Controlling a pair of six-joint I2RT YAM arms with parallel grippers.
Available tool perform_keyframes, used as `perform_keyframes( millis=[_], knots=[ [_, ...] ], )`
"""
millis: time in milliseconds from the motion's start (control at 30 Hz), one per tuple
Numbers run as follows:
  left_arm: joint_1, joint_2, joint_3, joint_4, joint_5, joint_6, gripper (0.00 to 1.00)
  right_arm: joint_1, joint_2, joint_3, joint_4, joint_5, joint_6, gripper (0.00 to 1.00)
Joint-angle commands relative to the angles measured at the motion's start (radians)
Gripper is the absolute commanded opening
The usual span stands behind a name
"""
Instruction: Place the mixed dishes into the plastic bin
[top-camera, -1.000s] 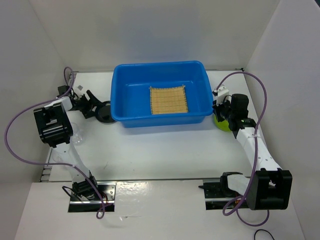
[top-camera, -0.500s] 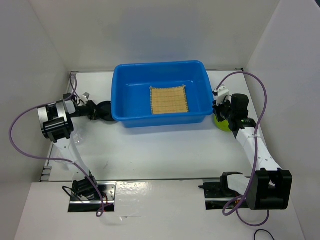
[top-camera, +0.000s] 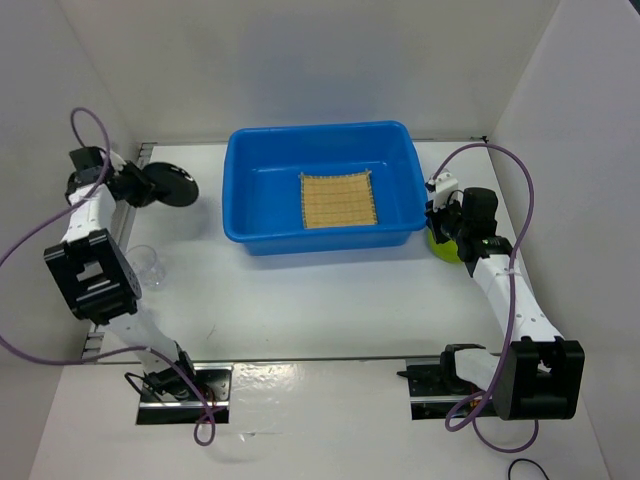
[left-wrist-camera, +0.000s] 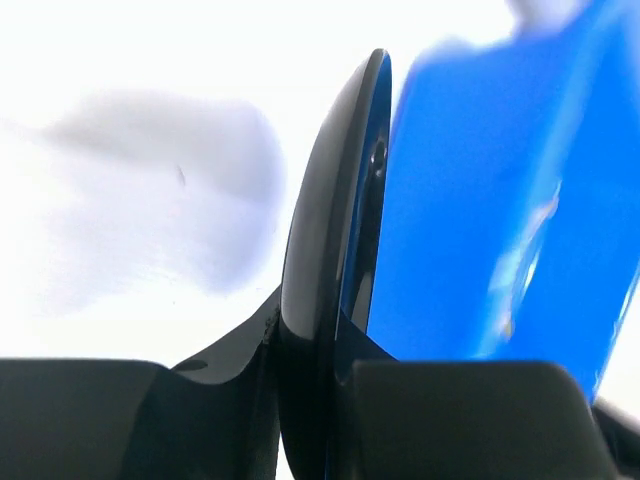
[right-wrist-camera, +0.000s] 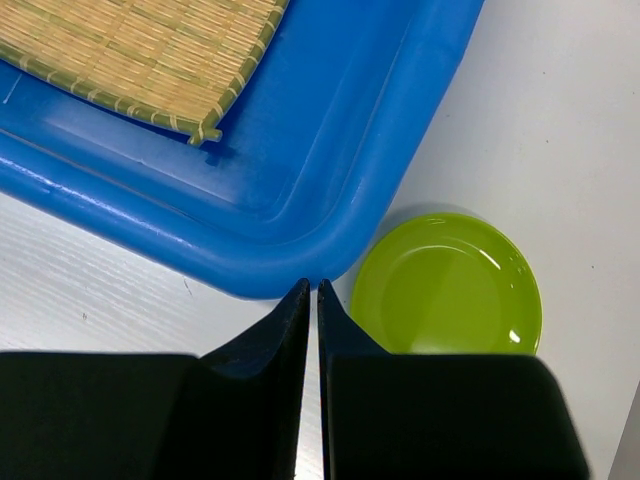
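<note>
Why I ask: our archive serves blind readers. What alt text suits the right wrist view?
The right gripper, shut and empty, hangs over the white table by a rounded corner of the blue plastic bin, with a lime-green plate lying on the table just outside that corner. A woven bamboo mat lies flat inside the bin.

No legible text or markings

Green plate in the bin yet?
No, the green plate lies on the table just outside a corner of the blue bin.
</note>
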Motion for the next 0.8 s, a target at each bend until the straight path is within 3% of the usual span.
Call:
perform_keyframes(
  millis=[0,67,167,433,567,633,767],
  knots=[
    [0.032,-0.124,0.065,0.030,-0.133,-0.094,0.00,-0.005,-0.017,0.023,0.002,-0.003,-0.004,0.11],
    [0.032,-0.152,0.096,0.090,-0.113,-0.172,0.00,-0.005,-0.031,0.023,0.012,-0.003,-0.004,0.11],
    [-0.009,-0.165,0.162,0.194,0.046,-0.294,0.00,-0.005,-0.059,0.001,0.042,0.020,0.006,0.11],
    [-0.348,-0.028,0.390,0.278,0.141,-0.384,0.00,-0.005,-0.059,0.001,0.042,0.040,0.016,0.11],
    [-0.456,0.030,0.432,0.322,0.118,-0.394,0.00,-0.014,-0.059,0.001,0.051,0.049,0.016,0.11],
    [-0.496,0.097,0.478,0.302,0.118,-0.404,0.03,-0.014,-0.059,0.001,0.051,0.049,0.016,0.11],
    [-0.614,0.317,0.750,0.144,0.147,-0.377,0.08,-0.014,-0.059,0.001,0.051,0.058,0.016,0.11]
  ],
)
